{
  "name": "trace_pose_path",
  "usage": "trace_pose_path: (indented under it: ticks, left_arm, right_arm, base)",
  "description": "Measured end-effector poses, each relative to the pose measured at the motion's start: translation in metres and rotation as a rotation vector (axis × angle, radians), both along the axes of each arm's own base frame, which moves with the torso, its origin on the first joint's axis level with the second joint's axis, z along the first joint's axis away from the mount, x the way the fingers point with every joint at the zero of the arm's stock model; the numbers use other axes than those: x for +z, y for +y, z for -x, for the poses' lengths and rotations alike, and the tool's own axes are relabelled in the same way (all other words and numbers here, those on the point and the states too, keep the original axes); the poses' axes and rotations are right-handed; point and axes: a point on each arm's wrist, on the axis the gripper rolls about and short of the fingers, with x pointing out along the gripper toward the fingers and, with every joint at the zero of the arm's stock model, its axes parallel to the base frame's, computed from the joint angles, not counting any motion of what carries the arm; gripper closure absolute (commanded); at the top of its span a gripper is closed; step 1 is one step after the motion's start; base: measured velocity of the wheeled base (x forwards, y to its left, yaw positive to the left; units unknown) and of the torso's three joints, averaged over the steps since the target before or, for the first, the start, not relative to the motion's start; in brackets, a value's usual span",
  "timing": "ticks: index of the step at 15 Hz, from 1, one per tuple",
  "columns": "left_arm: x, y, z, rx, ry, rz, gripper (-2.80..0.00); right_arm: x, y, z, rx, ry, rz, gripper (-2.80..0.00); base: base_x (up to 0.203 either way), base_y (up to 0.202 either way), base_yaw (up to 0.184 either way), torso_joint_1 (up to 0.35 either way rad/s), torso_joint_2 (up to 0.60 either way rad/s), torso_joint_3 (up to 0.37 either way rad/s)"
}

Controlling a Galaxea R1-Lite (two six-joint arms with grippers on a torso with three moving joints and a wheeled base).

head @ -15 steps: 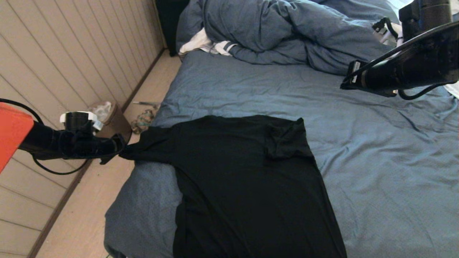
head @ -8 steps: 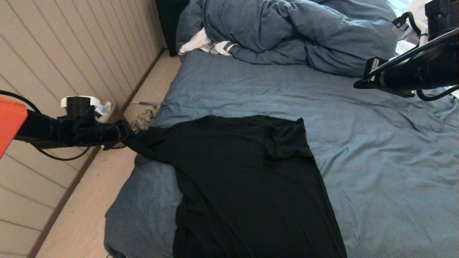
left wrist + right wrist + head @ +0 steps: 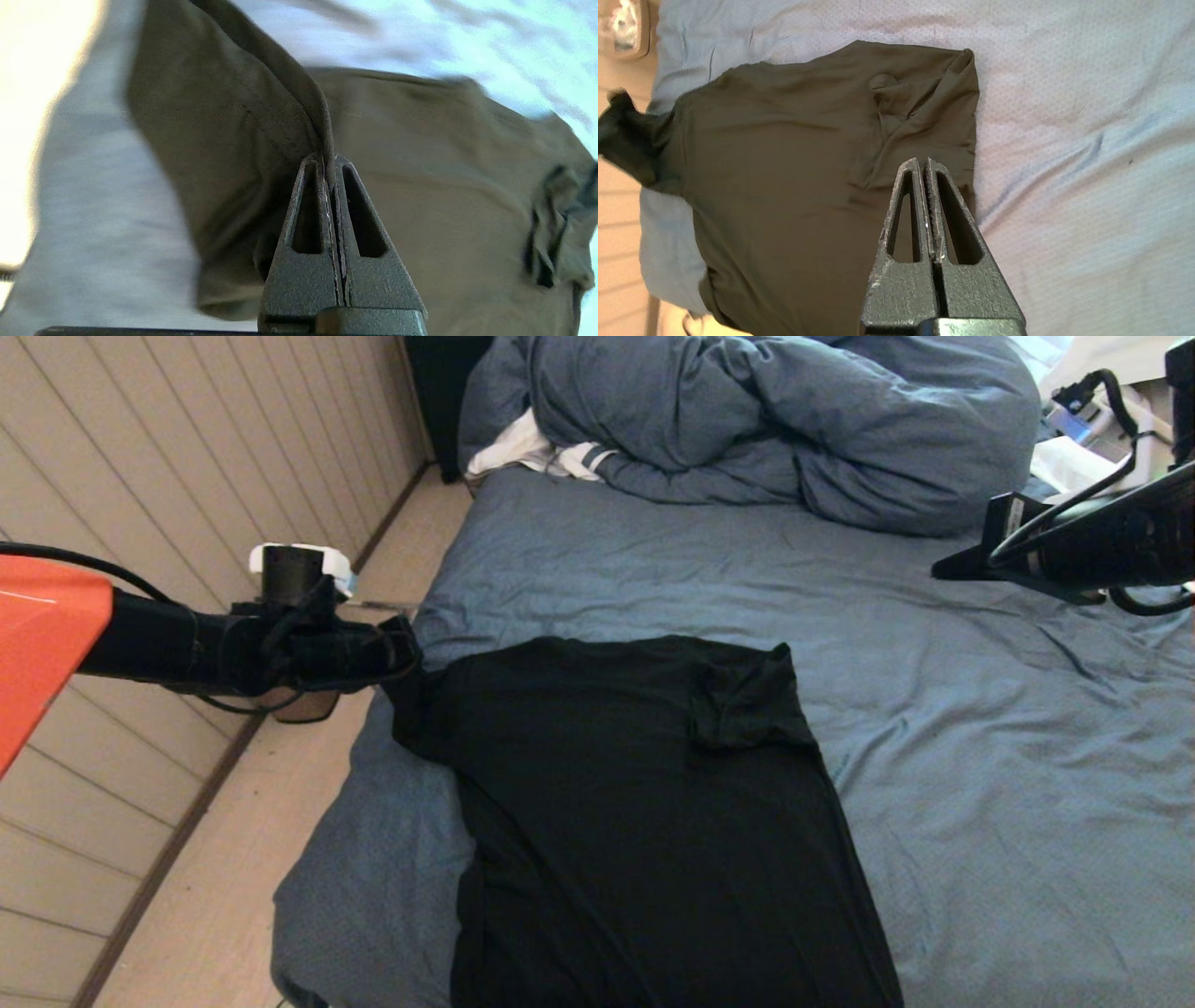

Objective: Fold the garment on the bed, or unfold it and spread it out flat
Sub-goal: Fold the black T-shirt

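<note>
The black T-shirt (image 3: 635, 803) lies plain side up on the near left part of the bed (image 3: 980, 784), its hem running off the near edge. Its right sleeve (image 3: 742, 705) is folded in over the body. My left gripper (image 3: 411, 658) is shut on the left sleeve's edge (image 3: 322, 116) and holds it just above the bed's left side. My right gripper (image 3: 943, 569) hangs shut and empty high over the bed's right part; in the right wrist view the right gripper (image 3: 922, 161) looks down on the shirt (image 3: 784, 163).
A bunched blue-grey duvet (image 3: 747, 420) and a white striped cloth (image 3: 532, 453) lie at the head of the bed. Wooden floor (image 3: 224, 896) and a panelled wall (image 3: 140, 476) run along the bed's left side. Bare sheet spreads right of the shirt.
My left gripper has carried the sleeve rightward and up, from out over the floor back to the bed's edge. The right arm has drawn back to the right.
</note>
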Motion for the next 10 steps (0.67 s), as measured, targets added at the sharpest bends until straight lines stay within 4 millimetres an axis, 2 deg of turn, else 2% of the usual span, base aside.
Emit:
trace_pose_path:
  ticks: [2, 5, 10]
  left_arm:
    - [0.011, -0.029, 0.012, -0.043, -0.028, -0.026, 0.00]
    - [0.017, -0.055, 0.025, -0.087, -0.031, -0.038, 0.00]
    - [0.011, -0.096, 0.044, -0.141, -0.019, -0.066, 0.00]
  right_arm:
    - [-0.001, -0.007, 0.001, 0.036, 0.002, -0.011, 0.00]
    - [-0.005, -0.017, -0.003, 0.060, 0.010, -0.018, 0.00]
    - [-0.013, -0.025, -0.014, 0.051, -0.002, -0.026, 0.00]
  base:
    - [0.000, 0.000, 0.000, 0.000, 0.00, 0.000]
    - [0.000, 0.000, 0.000, 0.000, 0.00, 0.000]
    - [0.000, 0.000, 0.000, 0.000, 0.00, 0.000]
